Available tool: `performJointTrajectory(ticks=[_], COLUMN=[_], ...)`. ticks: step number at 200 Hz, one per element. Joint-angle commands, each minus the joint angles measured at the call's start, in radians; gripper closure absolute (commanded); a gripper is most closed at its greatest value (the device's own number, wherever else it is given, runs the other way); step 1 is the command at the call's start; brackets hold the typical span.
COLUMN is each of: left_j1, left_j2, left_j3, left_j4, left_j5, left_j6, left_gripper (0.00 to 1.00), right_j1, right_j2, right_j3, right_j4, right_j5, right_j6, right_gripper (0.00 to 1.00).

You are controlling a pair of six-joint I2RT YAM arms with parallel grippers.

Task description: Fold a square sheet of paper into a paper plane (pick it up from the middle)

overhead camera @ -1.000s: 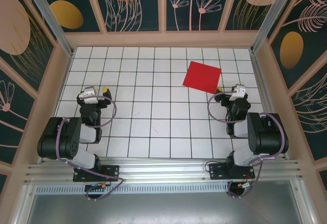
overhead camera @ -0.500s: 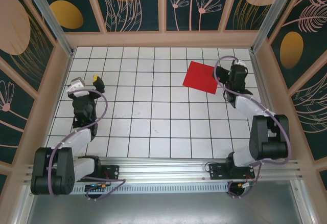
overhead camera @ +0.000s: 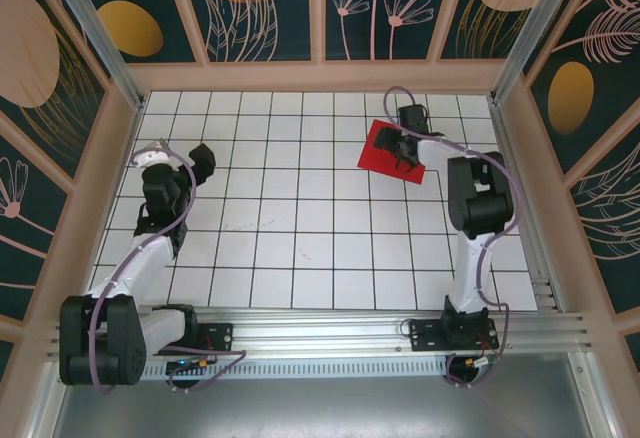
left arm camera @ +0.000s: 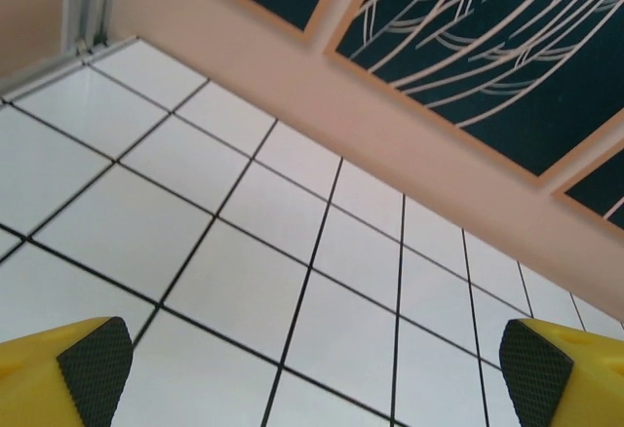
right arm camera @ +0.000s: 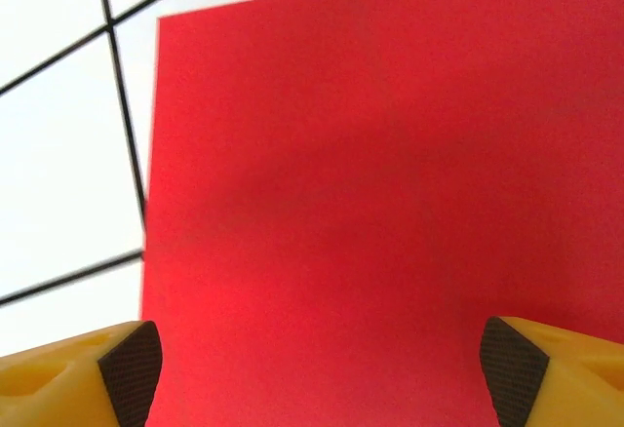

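The right end effector (overhead camera: pixel 404 148) is positioned above the square sheet of paper (overhead camera: pixel 377 161), with its arm extended toward the far right area of the desk (overhead camera: pixel 300 238). In the right wrist view the right end effector (right arm camera: pixel 320 378) has its two fingers spread wide apart, with nothing clamped between them. Its dark pads (right arm camera: pixel 132 373) appear at the lower corners of that view. The left-hand pad sits at the edge of the sheet (right arm camera: pixel 370 154); the other is over the red surface. Whether the pads touch the paper cannot be determined.

The sheet lies flat on the white grid tiles (right arm camera: pixel 58 154), unfolded and turned slightly against the grid lines. One corner and two straight edges are visible in the right wrist view.

The left end effector (overhead camera: pixel 200 161) is located over the left side of the desk, well apart from the sheet. In the left wrist view the left end effector (left arm camera: pixel 312 368) has its fingers fully apart and grips nothing. It faces bare tiles (left arm camera: pixel 244 281) and the patterned wall panel (left arm camera: pixel 468 57) beyond them.
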Motion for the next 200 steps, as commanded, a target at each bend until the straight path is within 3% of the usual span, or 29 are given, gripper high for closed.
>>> performJointTrajectory(ticks=[1,33,74,105,140,162,200], left_j1=[0.007,0.007,0.007,0.007,0.007,0.007,0.007], left_j2=[0.029,0.05,0.067,0.084,0.109,0.11,0.111], left_j3=[0.052,0.064,0.092,0.104,0.125,0.12,0.118], left_j4=[-0.067,-0.081,-0.13,-0.155,-0.173,-0.155,-0.172], left_j5=[0.069,0.107,0.136,0.156,0.178,0.178,0.167], left_j6=[-0.023,-0.022,-0.011,-0.011,-0.008,-0.02,-0.03], left_gripper=[0.01,0.01,0.02,0.01,0.01,0.02,0.01], right_j1=[0.029,0.05,0.111,0.22,0.343,0.38,0.363], right_j2=[0.078,0.185,0.213,0.138,-0.026,-0.086,-0.12], right_j3=[0.127,0.244,0.237,0.093,-0.079,-0.069,0.036], right_j4=[-0.092,-0.149,-0.209,-0.248,-0.277,-0.309,-0.456], right_j5=[0.028,0.021,-0.07,-0.102,-0.093,-0.103,0.06], right_j6=[0.027,0.033,-0.062,-0.15,-0.104,-0.109,-0.122], right_gripper=[0.13,0.13,0.14,0.16,0.15,0.15,0.1])
